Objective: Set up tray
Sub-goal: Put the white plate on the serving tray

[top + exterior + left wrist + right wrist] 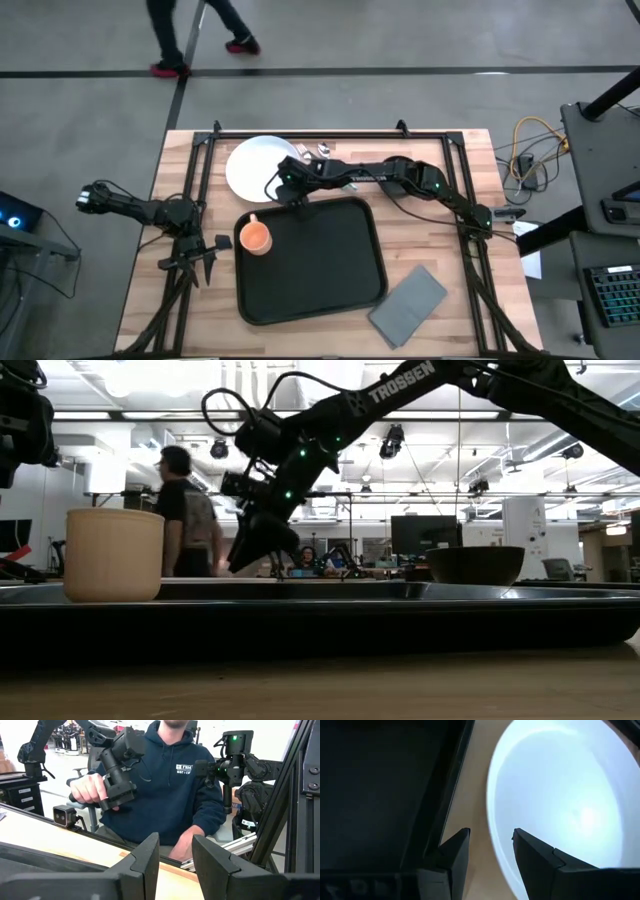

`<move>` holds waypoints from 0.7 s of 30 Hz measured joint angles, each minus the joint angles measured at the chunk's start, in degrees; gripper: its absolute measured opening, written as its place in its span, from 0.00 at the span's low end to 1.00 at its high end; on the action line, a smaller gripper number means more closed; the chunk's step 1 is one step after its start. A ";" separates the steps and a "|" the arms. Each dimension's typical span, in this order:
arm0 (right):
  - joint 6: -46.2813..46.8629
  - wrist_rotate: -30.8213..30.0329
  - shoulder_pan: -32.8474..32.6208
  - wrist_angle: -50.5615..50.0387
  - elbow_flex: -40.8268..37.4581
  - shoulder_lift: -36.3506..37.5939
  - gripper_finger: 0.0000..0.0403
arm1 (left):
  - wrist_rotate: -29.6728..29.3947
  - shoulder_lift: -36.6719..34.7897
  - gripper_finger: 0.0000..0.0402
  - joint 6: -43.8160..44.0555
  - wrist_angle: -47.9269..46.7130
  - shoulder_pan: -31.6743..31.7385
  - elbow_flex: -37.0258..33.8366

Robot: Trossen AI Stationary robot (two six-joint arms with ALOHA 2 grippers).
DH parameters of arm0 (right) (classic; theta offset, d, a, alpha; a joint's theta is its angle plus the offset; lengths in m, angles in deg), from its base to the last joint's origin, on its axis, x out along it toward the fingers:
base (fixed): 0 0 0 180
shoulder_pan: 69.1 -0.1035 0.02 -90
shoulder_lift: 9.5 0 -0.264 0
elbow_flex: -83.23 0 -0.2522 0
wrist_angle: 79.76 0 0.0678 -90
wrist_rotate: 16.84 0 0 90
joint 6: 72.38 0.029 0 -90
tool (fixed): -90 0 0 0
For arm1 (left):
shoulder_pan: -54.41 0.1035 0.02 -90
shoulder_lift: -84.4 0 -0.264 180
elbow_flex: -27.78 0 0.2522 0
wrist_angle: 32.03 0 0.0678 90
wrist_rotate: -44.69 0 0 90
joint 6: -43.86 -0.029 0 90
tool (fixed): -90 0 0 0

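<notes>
1. While the right gripper [291, 193] hovers between the white plate [258, 168] and the far left corner of the tray [335, 262], you are at the plate-fetching step; its jaws stand parted and hold nothing, with the plate's rim [495, 845] lying just beside one finger [532, 852] in the right wrist view.
2. Your tray lies flat in the middle of the tabletop [450, 180], its long side running left to right, with the orange cup [257, 237] already standing in its far-left corner.
3. Your plate rests on the bare tabletop just beyond the tray's far left edge, near it but, as far as you can judge, not touching.
4. Your next move, as I read it, calls for sliding one finger under the plate's lip and closing on the rim, then lifting it clear of the tray's raised edge before setting it inside.
5. Your left gripper [200, 262] waits at the tabletop's left side, jaws parted and empty.
6. Cutlery [322, 150] to the right of the plate and the grey napkin [408, 304] near the tray's right corner are not yet placed.
</notes>
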 joint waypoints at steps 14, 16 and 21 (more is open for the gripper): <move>-0.17 -1.55 0.15 5.72 -3.53 -0.04 0.34 | 0.00 0.02 0.24 -0.01 0.00 0.00 0.00; -0.03 -1.61 0.26 6.83 -4.19 -0.04 0.34 | 0.00 0.00 0.24 0.00 0.00 0.02 0.00; 2.47 -2.23 0.90 7.40 -4.29 -0.20 0.31 | 0.00 0.00 0.24 -0.01 0.00 0.02 0.00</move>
